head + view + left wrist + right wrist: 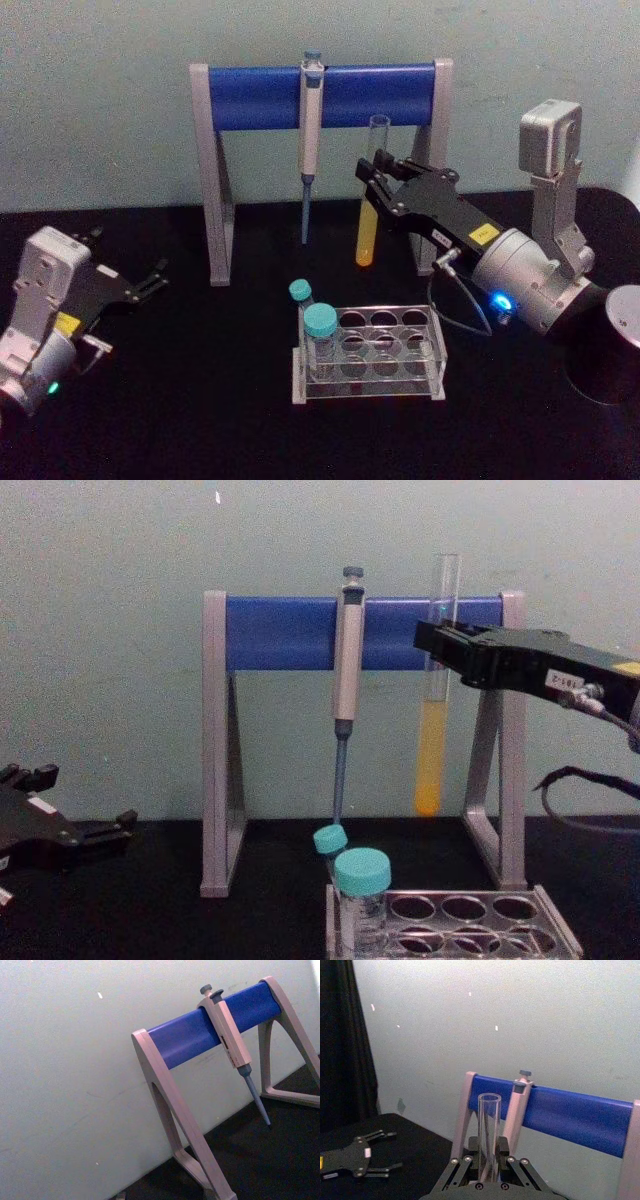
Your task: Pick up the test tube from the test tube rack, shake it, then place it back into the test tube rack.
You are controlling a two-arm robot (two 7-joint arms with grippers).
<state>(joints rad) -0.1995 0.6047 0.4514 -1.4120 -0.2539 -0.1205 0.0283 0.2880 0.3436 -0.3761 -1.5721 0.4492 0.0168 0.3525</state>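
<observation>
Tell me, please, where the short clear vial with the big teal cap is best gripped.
Probably the cap of the big teal-capped vial, from straight above: it stands upright in the clear plastic rack's near-left hole, lower body boxed in, a smaller teal-capped vial leaning close behind. The open left gripper is free; the raised right gripper holds the slim glass test tube.

The rack (395, 392) stands before the stand (250, 95), 2 vials (322, 330) in its left end; the pipette (311, 130) hangs on the stand, the tube (368, 235) just right of it.
</observation>
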